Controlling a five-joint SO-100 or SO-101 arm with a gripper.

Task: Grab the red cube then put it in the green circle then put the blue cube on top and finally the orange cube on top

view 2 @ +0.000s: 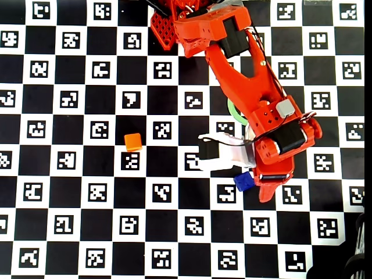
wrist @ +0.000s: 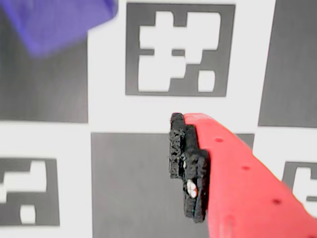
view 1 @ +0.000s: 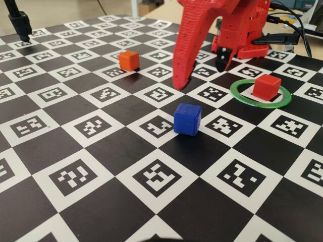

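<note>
Inside green circle [view 1: 261, 95], far right in fixed view: red cube [view 1: 266, 85], step one done. Blue cube [view 1: 187, 119] loose on board, near centre; orange cube [view 1: 129, 60] far left, untouched. Gripper [view 1: 180, 84] above blue cube, empty; open or closed: cannot tell.

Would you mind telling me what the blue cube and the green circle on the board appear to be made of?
The blue cube looks like matte plastic, possibly 3D-printed: solid colour, softly rounded edges, no glare. The green circle seems to be a thin plastic ring with a slight sheen, lying flat around the red cube; it might equally be cut sheet, the view leaves that open.
</note>
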